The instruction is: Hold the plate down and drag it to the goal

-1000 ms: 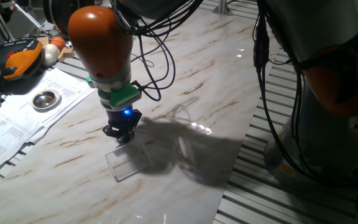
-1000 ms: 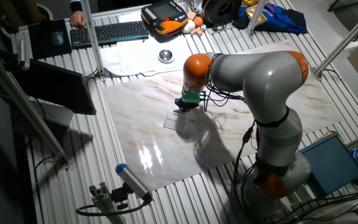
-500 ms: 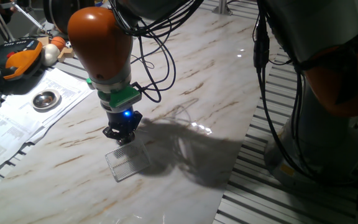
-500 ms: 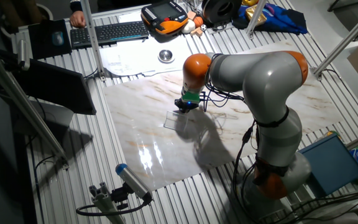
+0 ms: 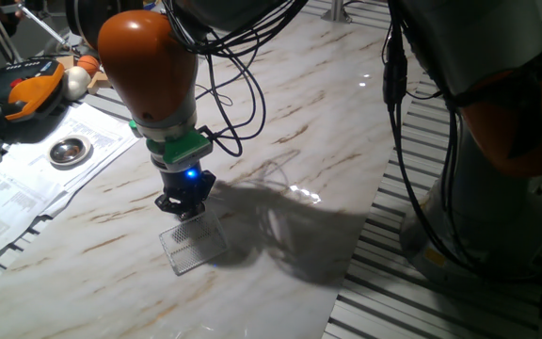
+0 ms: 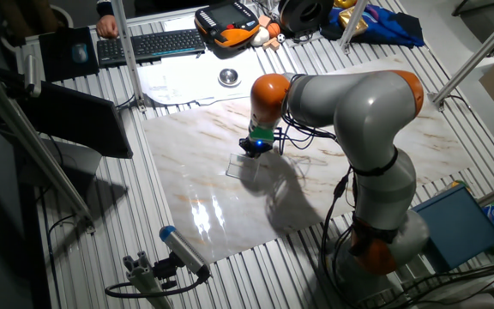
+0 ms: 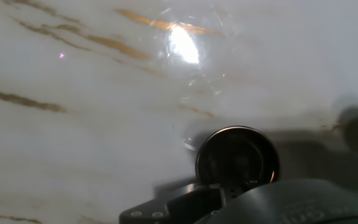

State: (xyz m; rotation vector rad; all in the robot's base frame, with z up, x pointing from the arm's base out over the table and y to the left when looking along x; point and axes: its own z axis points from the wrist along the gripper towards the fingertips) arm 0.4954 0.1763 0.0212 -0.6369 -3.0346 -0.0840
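Hand view shows the plate (image 7: 237, 155), a small round metal disc with a bright rim and dark centre, lying on the marble tabletop (image 7: 73, 143) directly against the dark gripper body at the bottom edge. From one fixed view, the gripper (image 5: 183, 209) points straight down at the far edge of the mesh goal (image 5: 193, 247), its tip hiding the disc. The fingers are closed.

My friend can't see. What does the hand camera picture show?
A small round shiny plate lies on a white marble table with brown streaks, right at the tip of the dark robot hand at the bottom edge. A bright light glare shines near the top.
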